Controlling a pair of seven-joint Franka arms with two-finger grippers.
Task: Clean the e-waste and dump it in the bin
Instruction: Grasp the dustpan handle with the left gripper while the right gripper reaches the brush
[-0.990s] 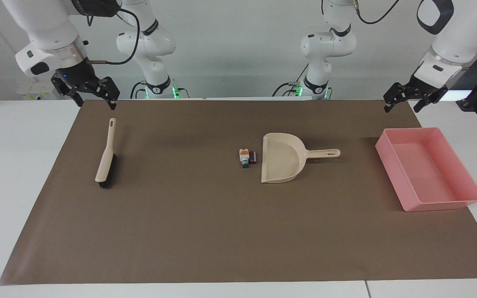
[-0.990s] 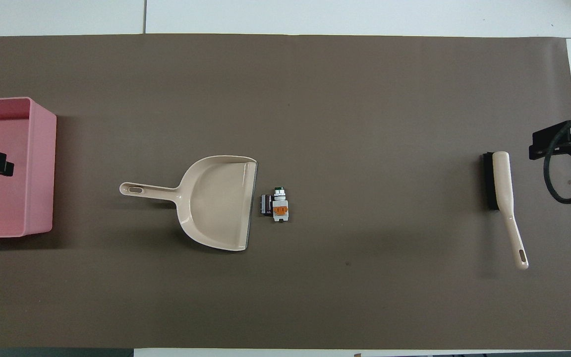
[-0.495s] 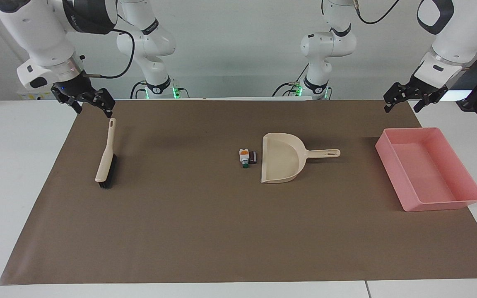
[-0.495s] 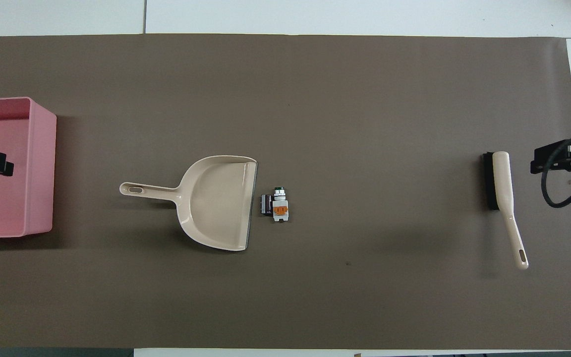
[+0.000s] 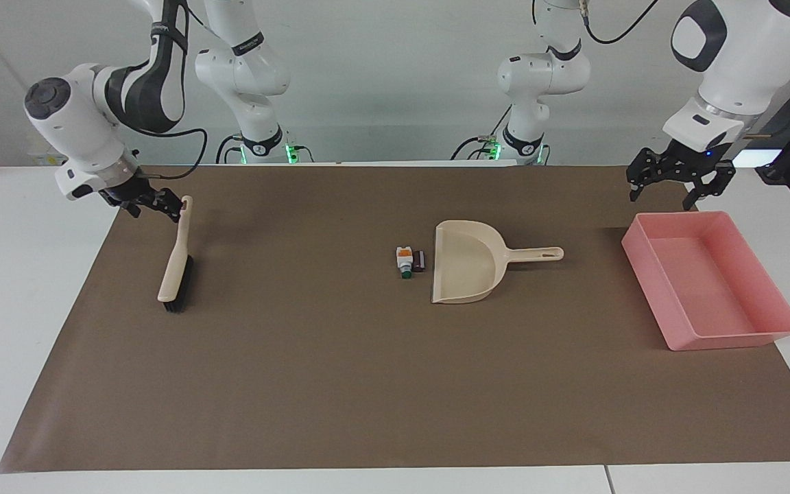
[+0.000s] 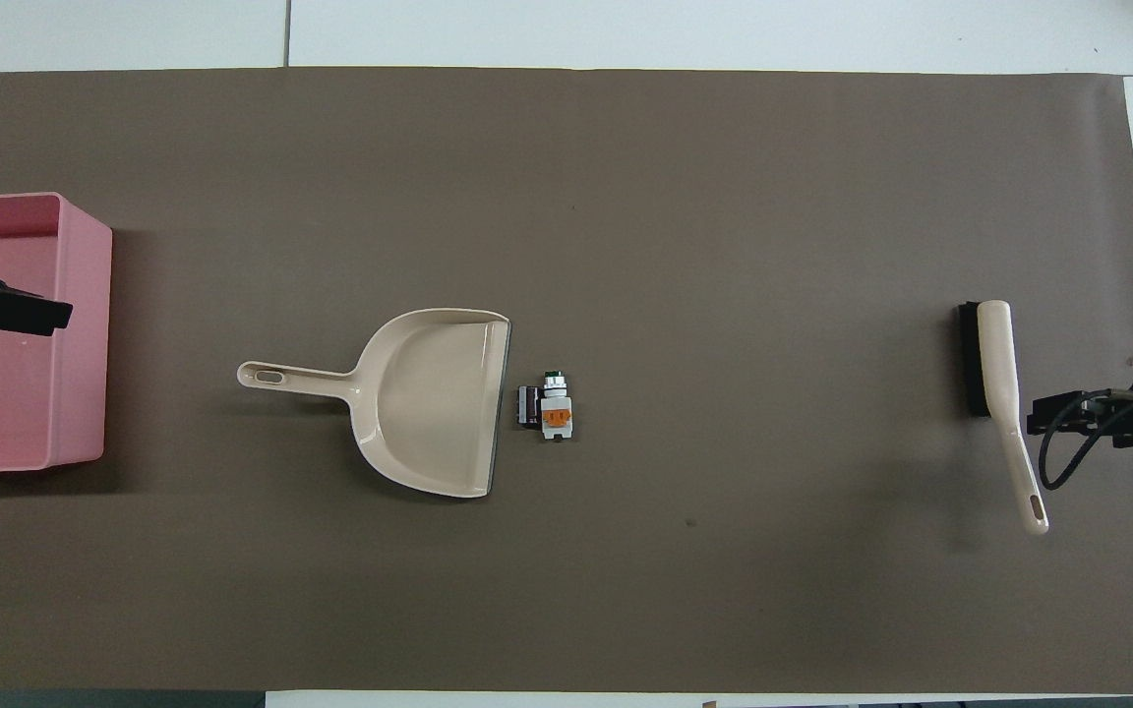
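— What's changed in the last second?
— The right gripper [image 5: 155, 201] has dropped low, right beside the tip of the brush [image 5: 176, 264] handle; its fingers are wide open. The left gripper [image 5: 673, 180] has shifted a little and now hangs spread wide near the bin [image 5: 772, 288].
— And the e-waste [image 5: 410, 261]?
— Unmoved mid-bench, both pieces touching, just off the dustpan [image 5: 467, 263] mouth; viewed from overhead that's at 3 o'clock from the pan. The bin, from overhead, is at 9 o'clock from the pan, at the left arm's end of the brown mat [image 5: 340, 384]
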